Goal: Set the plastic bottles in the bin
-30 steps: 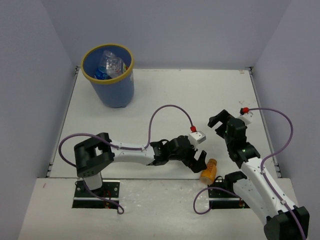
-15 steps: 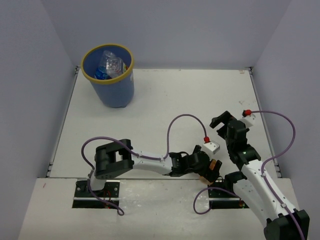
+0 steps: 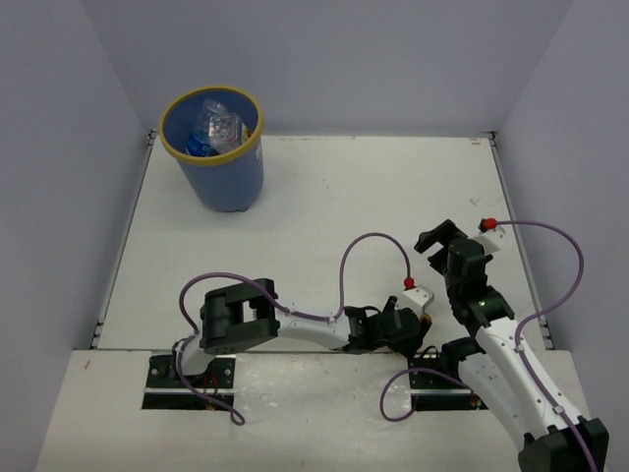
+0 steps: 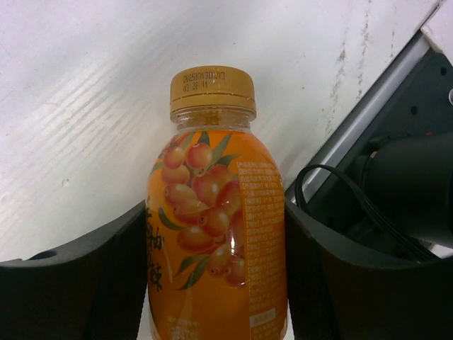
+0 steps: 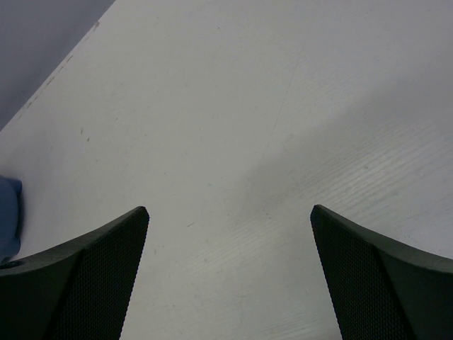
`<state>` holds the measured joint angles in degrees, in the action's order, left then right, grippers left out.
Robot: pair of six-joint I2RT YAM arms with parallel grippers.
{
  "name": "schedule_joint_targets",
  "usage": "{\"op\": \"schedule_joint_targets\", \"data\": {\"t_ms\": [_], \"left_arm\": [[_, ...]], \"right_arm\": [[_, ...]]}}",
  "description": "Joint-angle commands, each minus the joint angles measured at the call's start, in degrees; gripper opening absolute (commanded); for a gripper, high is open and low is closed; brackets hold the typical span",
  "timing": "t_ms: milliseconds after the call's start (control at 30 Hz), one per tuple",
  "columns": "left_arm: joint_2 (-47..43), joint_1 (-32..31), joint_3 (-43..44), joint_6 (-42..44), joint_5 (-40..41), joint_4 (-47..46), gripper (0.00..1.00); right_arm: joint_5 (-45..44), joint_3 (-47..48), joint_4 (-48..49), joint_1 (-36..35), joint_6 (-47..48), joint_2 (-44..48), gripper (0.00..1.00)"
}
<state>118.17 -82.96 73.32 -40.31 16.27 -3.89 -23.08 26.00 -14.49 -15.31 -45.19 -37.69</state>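
At the far left of the white table stands the round blue plastic bin with a yellow rim. It already holds several clear plastic bottles, heaped inside.

Moving right along the near edge, the left arm stretches low across the table. Its left gripper sits just beside the base of the right arm. In the wrist view, its two black fingers press flush against both sides of a stubby orange plastic bottle with a tan screw cap and a berry-print label. So the jaws are clamped on the bottle's body. The bottle appears to lie on its side on the table, cap pointing away from the wrist.

The bottle looks full, so it is probably heavy for its size. Its glossy label sleeve is likely slippery, and the thin wall may give a little under pressure. The straight, widest part of the body below the shoulder is the sensible place to hold it, and that is where the fingers sit.

Further right, the right gripper hovers over bare table with its jaws spread wide and nothing between them.
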Motion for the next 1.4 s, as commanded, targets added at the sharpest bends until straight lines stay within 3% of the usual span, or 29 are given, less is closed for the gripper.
{"op": "schedule_joint_targets", "data": {"t_ms": [0, 67, 133, 200, 300, 467, 600, 733, 800, 833, 867, 933, 1000, 1133, 1367], "left_arm": [[-2.43, -0.19, 0.58, -1.01, 5.93, 2.67, 0.16], [-3.35, -0.18, 0.77, -1.62, 7.78, 4.22, 0.05], [-5.55, -0.05, 0.77, -1.81, 11.24, 8.01, 0.01], [-8.45, 0.86, 0.42, -3.26, 19.72, 11.93, 0.0], [-15.28, 4.69, -2.42, -5.61, 24.39, 17.13, 0.0], [-30.46, 13.9, -11.87, -7.16, 31.42, 17.36, 0.0], [-40.51, 17.58, -11.26, -1.31, 39.96, 17.97, 0.01], [-48.71, 27.55, -11.61, 12.14, 41.61, 6.14, 0.05], [-51.69, 33.78, -11.15, 18.46, 39.46, -0.67, 0.06], [-52.41, 34.89, -10.47, 20.1, 37.22, -1.87, 0.06], [-52.83, 40.6, -9.45, 23.5, 32.69, -3.6, 0.08], [-52.05, 46.77, -4.98, 26.12, 31.37, -4.1, 0.1], [-49.04, 53.55, -1.11, 27.92, 29.9, -2.67, 0.1], [-42.16, 66.67, 6.97, 30.46, 19.19, 0.34, 0.1], [-26.63, 78.21, 22.96, 29.48, 6.35, 8.37, 0.1]], "right_arm": [[-2.14, -0.33, 0.25, 0.19, -1.31, 0.94, 0.99], [-2.22, -0.33, 0.16, 0.19, -1.29, 1.04, 0.99], [-2.14, -0.28, 0.16, 0.19, -1.16, 1.04, 0.99], [-2.22, -0.24, 0.16, 0.28, -1.21, 1.03, 0.99], [-2.14, -0.06, 0.11, 0.19, -1.21, 0.71, 0.99], [-0.85, 0.54, -0.19, 0.19, -1.13, -0.01, 0.99], [-0.09, 0.87, -0.19, 0.19, -0.92, -0.69, 0.99], [0.61, 1.07, -0.43, 0.19, -0.69, -0.58, 0.99], [0.76, 0.98, -0.37, 0.19, -0.58, -0.46, 0.99], [0.75, 0.98, -0.38, 0.19, -0.49, -0.46, 0.99], [0.69, 0.98, -0.44, 0.19, -0.37, -0.46, 0.99], [0.26, 1.07, -0.54, 0.19, -0.09, -0.7, 0.99], [0.32, 1.32, -0.68, 0.19, 0.14, -0.89, 0.99], [0.85, 1.55, -0.85, 0.19, 0.25, -1.62, 0.99], [0.73, 1.81, -1.39, 0.19, 0.54, -2.01, 0.99]]}}
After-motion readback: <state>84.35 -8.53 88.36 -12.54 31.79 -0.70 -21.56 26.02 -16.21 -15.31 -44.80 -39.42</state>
